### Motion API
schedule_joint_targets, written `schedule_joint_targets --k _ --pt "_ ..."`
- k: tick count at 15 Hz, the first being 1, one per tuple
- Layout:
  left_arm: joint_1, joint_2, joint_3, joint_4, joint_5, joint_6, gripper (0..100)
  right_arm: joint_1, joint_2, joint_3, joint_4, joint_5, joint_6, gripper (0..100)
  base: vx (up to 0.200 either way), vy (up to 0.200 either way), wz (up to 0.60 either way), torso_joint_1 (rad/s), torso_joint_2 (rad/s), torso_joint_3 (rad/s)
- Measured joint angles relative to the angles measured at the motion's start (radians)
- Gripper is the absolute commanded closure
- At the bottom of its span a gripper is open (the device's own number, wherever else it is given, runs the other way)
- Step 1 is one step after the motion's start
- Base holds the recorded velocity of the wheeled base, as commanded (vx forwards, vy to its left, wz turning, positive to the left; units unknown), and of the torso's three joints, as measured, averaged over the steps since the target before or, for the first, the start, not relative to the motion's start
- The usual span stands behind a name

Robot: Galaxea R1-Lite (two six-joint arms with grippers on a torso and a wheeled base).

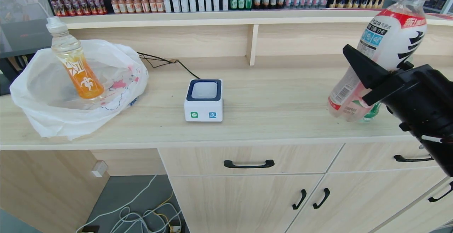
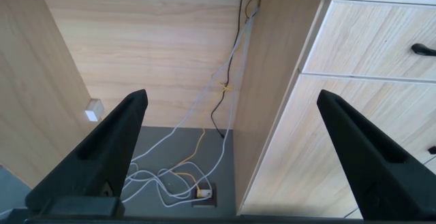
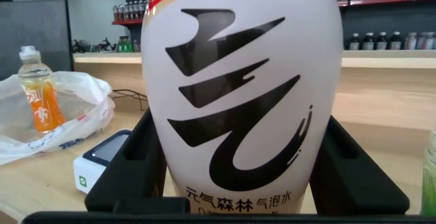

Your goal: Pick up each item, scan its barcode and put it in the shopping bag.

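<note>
Scanner (image 1: 203, 100) sits between bag (image 1: 46, 119) and held bottle (image 1: 385, 41).

Head view overlooks the counter (image 1: 283, 95); right wrist, nearer, shares the scanner (image 1: 204, 100) and bag (image 1: 39, 116).

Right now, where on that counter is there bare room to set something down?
The widest bare counter lies between the scanner and the white bottle in the right gripper. A narrower strip lies between bag and scanner. The left end is crowded by the bag holding an orange bottle.
</note>
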Motion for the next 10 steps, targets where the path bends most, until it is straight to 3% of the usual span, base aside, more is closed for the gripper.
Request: schedule_joint_targets --k 8,10 --pt "0.000 0.000 0.000 0.000 0.000 -0.001 0 0.008 0.001 0.007 0.000 -0.045 -0.018 100 0.000 0.000 0.00 0.000 0.00 0.000" --pt "0.000 0.000 0.000 0.000 0.000 -0.003 0 0.006 0.003 0.003 0.001 -0.082 -0.032 100 0.000 0.200 0.00 0.000 0.00 0.002"
